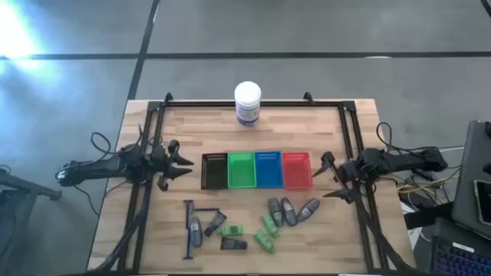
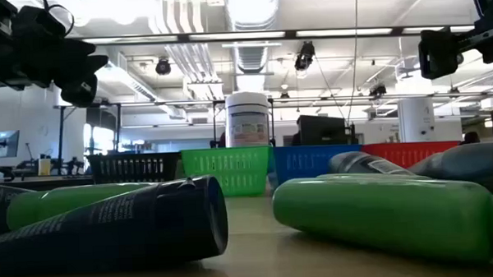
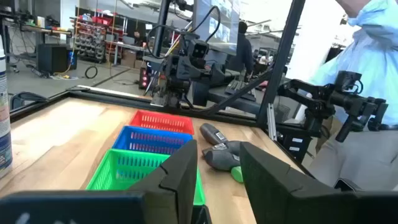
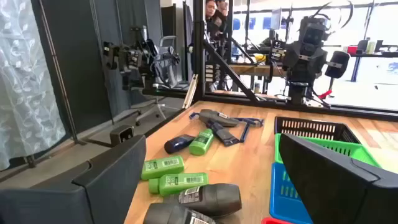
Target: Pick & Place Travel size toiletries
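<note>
The toiletries lie flat in two loose groups near the table's near edge. The left group has a thin blue stick, a grey tube, a green packet and two dark packs. The right group has grey tubes and green packets. In the low view a dark tube and a green tube lie close up. My left gripper is open, above the table left of the black tray. My right gripper is open, right of the red tray.
Black, green, blue and red trays stand in a row mid-table between the grippers. A large white jar stands at the far edge. A dark frame rails the table sides. A person in a light blue shirt stands beyond the table.
</note>
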